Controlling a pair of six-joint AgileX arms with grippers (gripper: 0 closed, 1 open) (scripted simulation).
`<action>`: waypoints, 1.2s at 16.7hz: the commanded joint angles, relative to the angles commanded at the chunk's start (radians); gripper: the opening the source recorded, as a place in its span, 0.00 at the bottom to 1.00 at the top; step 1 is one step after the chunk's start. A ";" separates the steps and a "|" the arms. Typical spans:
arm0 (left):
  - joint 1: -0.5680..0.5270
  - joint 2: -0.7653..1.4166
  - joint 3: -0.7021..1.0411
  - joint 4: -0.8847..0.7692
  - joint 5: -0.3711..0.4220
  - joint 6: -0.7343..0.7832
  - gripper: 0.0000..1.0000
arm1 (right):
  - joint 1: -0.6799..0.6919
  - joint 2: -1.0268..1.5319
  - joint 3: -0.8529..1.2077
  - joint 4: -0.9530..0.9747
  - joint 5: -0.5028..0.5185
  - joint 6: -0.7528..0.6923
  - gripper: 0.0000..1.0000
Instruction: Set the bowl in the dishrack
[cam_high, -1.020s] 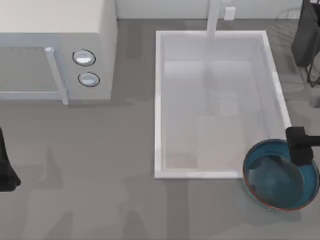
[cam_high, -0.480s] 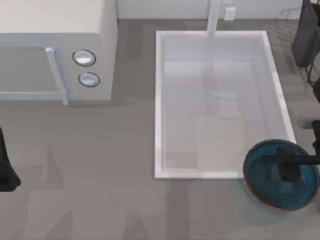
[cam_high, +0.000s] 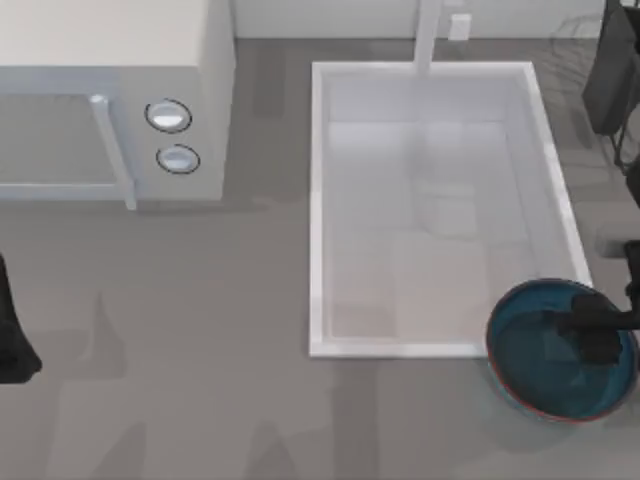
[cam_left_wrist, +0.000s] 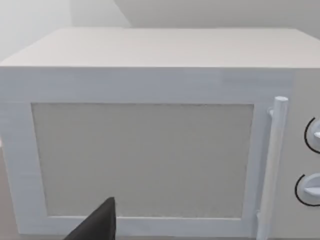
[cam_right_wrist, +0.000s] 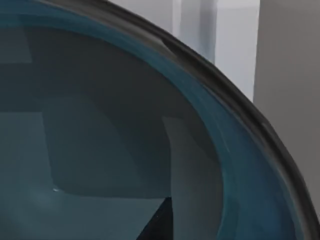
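Observation:
The bowl (cam_high: 530, 352), teal-blue inside with a thin reddish-brown rim, sits on the counter at the front right, just off the white sink's front right corner. My right gripper (cam_high: 592, 335) is low over the right half of the bowl's inside. In the right wrist view the bowl's glossy inside (cam_right_wrist: 100, 150) and its dark rim curve past very close. The dishrack (cam_high: 608, 70), a dark grey panel with thin black wires, stands at the back right edge, partly cut off. My left arm (cam_high: 12, 345) is parked at the far left edge.
The white sink (cam_high: 318, 200) takes up the middle right, with a faucet (cam_high: 428, 35) at its back. A white microwave (cam_high: 110, 60) with two dials stands at the back left; the left wrist view faces its door (cam_left_wrist: 142, 160). Bare grey counter spans the front.
My right gripper has moved from the bowl's far right rim forward to over the bowl's inside, then shifted slightly right. The bowl and the left arm have stayed put.

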 joint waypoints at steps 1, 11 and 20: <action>0.000 0.000 0.000 0.000 0.000 0.000 1.00 | 0.000 0.000 0.000 0.000 0.000 0.000 0.40; 0.000 0.000 0.000 0.000 0.000 0.000 1.00 | 0.000 0.000 0.000 0.000 0.000 0.000 0.00; 0.000 0.000 0.000 0.000 0.000 0.000 1.00 | 0.002 -0.006 0.114 -0.116 0.001 0.000 0.00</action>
